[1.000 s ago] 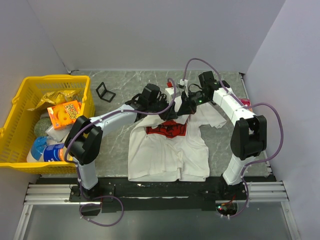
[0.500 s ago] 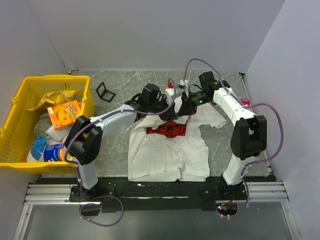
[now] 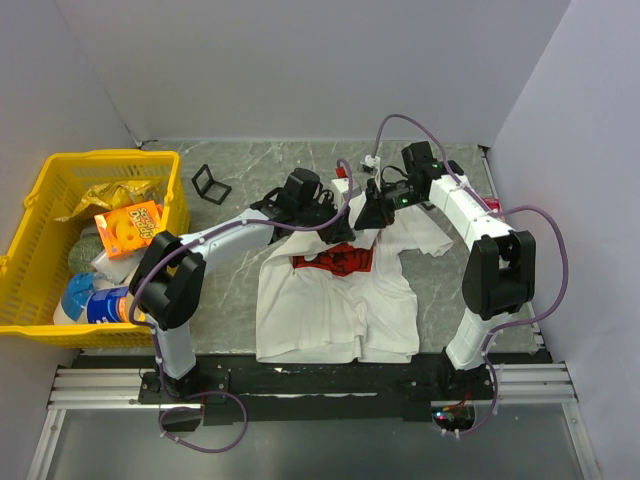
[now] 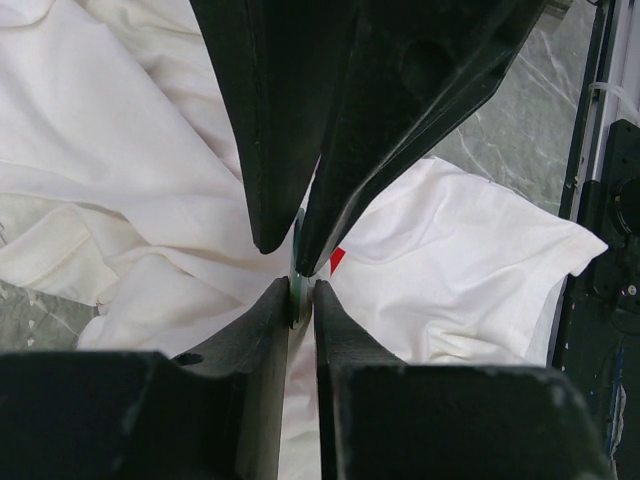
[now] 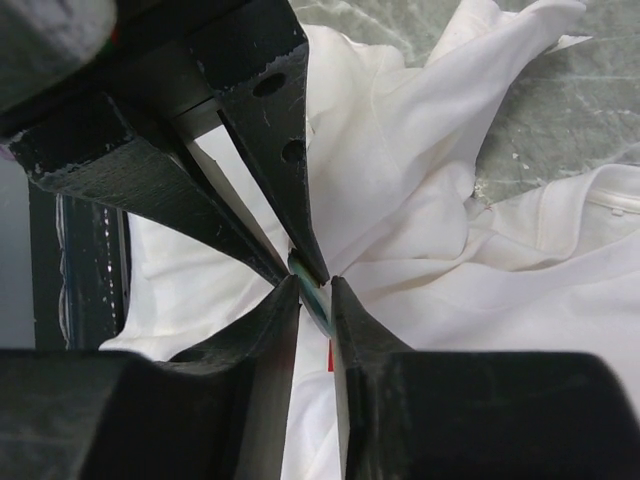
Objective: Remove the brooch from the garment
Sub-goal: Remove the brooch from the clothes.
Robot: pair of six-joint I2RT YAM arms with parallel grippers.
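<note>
Marbled surface (image 3: 250,165), walls (image 3: 300,60) on three sides; yellow basket (image 3: 110,157) at left edge, bare stone beyond the garment (image 3: 335,305). Over its bunched chest, left pincer (image 4: 301,291) clamps the brooch (image 5: 310,285); right pincer (image 5: 316,290) slightly apart around it.

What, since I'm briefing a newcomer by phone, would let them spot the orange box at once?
Find the yellow basket at the left edge of the table. Inside, near its right wall, lies the orange box. It is the only flat orange thing there, with a yellow round print, beside a crumpled yellow bag.
</note>
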